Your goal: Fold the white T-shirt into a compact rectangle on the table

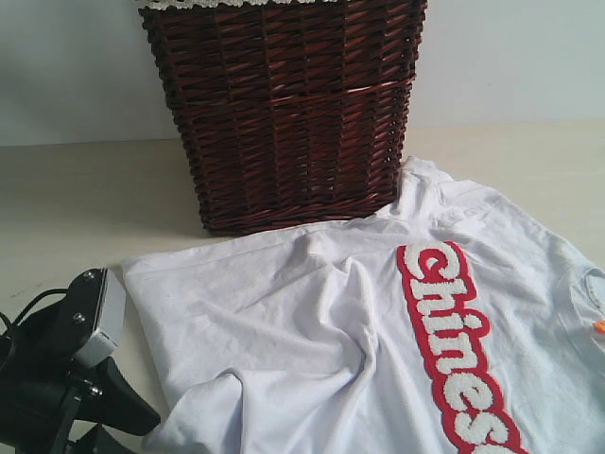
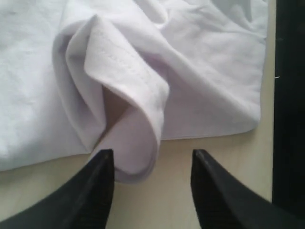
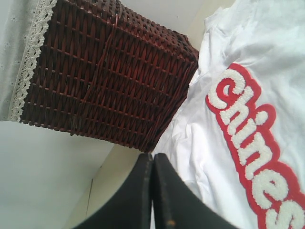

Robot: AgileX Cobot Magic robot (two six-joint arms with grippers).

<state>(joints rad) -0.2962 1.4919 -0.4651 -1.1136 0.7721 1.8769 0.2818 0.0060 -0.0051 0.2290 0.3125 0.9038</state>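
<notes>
The white T-shirt lies rumpled on the table, with its red band of fuzzy white lettering running towards the lower right. My left arm sits at the shirt's lower left corner. In the left wrist view my left gripper is open. A curled fold of the shirt's hem reaches in between the fingers, close against one fingertip and apart from the other. My right gripper is shut with nothing in it, raised beside the shirt. It is out of the exterior view.
A tall dark brown wicker basket with white lace trim stands at the back, touching the shirt's far edge. Bare table shows under the left fingers. A small orange bit shows at the shirt's right edge.
</notes>
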